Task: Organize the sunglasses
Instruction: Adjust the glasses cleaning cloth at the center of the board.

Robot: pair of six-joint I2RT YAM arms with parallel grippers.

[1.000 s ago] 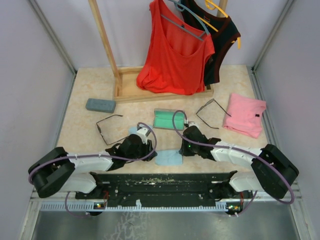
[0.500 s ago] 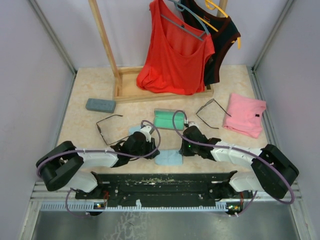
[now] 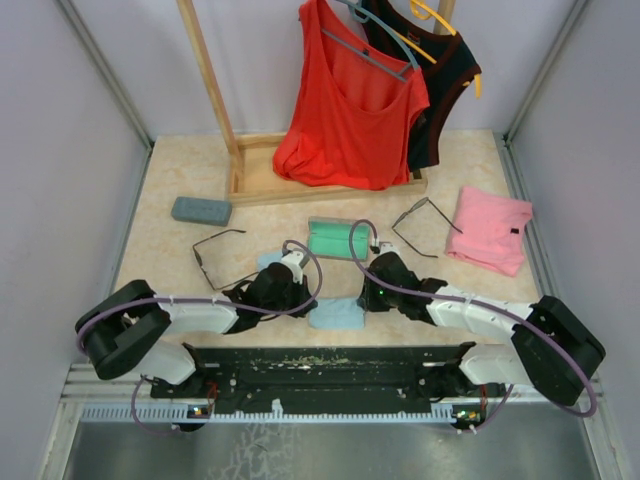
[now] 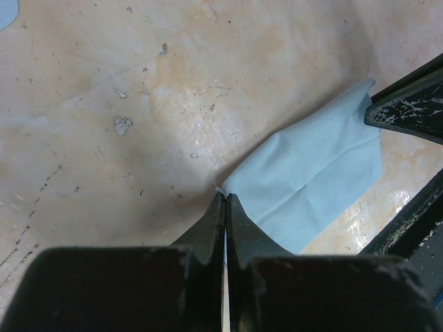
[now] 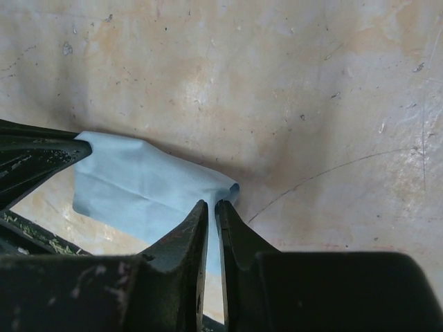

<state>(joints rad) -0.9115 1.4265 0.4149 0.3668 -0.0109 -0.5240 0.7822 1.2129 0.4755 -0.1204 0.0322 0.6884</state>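
One pair of sunglasses (image 3: pixel 220 256) lies open on the table behind my left arm, and a second pair (image 3: pixel 421 226) lies right of the open green case (image 3: pixel 335 240). Neither gripper touches them. Both grippers are down at a light blue cloth (image 3: pixel 338 315) near the front edge. My left gripper (image 4: pixel 226 197) is shut on the left corner of this cloth (image 4: pixel 311 180). My right gripper (image 5: pixel 211 204) stands at the opposite edge of the cloth (image 5: pixel 138 187), its jaws parted by a narrow slit with the cloth's edge between them.
A closed grey case (image 3: pixel 200 210) lies at the back left. A second light blue cloth (image 3: pixel 268 262) peeks out by my left wrist. A folded pink cloth (image 3: pixel 490 230) lies at the right. A wooden rack (image 3: pixel 255 180) with a red top (image 3: pixel 350 110) stands at the back.
My left gripper has closed on the cloth's corner. My right gripper's jaws, shut before, have parted slightly, and that arm has shifted a little.
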